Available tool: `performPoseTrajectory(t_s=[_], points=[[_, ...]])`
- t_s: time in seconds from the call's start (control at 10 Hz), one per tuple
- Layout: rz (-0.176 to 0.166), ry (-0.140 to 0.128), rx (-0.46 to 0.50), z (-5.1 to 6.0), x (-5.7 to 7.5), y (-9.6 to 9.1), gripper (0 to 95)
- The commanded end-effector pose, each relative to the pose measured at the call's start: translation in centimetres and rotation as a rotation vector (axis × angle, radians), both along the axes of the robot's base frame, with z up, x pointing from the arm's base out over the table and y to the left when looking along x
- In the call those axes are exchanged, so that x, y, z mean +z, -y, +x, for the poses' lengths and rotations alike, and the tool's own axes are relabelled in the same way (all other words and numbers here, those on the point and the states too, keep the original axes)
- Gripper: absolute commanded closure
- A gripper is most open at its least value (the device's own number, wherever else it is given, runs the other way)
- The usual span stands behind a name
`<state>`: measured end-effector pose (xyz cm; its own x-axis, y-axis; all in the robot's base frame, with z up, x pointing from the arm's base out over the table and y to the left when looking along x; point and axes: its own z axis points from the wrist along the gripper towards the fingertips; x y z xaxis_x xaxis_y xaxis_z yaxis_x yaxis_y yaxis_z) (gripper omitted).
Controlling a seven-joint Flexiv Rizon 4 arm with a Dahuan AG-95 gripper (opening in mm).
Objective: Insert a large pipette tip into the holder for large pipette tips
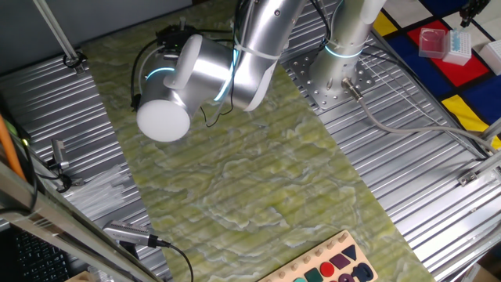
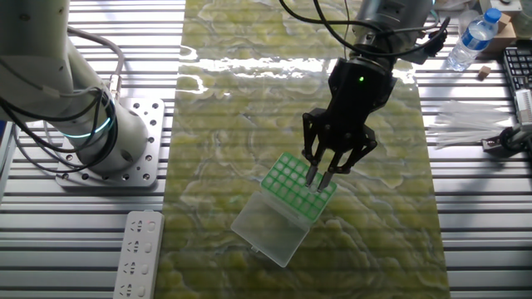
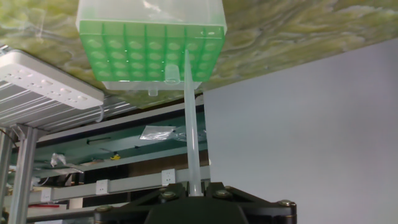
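The holder for large pipette tips (image 2: 293, 184) is a box with a green gridded top, lying on the green mat with its clear lid (image 2: 268, 228) open toward the near edge. My gripper (image 2: 321, 178) is held high above the table, shut on the large pipette tip (image 3: 191, 124). In the hand view the tip runs as a thin clear taper from between the fingers (image 3: 219, 194) toward the green grid (image 3: 149, 53), its narrow end only overlapping the grid in view, still well clear of the holes. A short clear stub (image 3: 173, 73) sticks out of a hole. In one fixed view the arm hides gripper and holder.
A white power strip (image 2: 137, 253) lies left of the mat beside the arm's base (image 2: 108, 145). A water bottle (image 2: 475, 37) and a bundle of clear plastic pieces (image 2: 465, 124) sit on the right. A red box (image 1: 432, 39) and a shape board (image 1: 333, 266) lie farther off.
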<state>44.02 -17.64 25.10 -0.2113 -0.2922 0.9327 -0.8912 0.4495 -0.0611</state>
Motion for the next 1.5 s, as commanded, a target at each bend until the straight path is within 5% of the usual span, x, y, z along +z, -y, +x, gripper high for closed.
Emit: performPoseTrajectory(t_s=[0.1, 1.5], points=[[-0.005, 0.002, 0.002, -1.02, -3.58, 2.23, 95.0], [-0.013, 0.006, 0.021, -0.88, -4.00, 2.58, 95.0]])
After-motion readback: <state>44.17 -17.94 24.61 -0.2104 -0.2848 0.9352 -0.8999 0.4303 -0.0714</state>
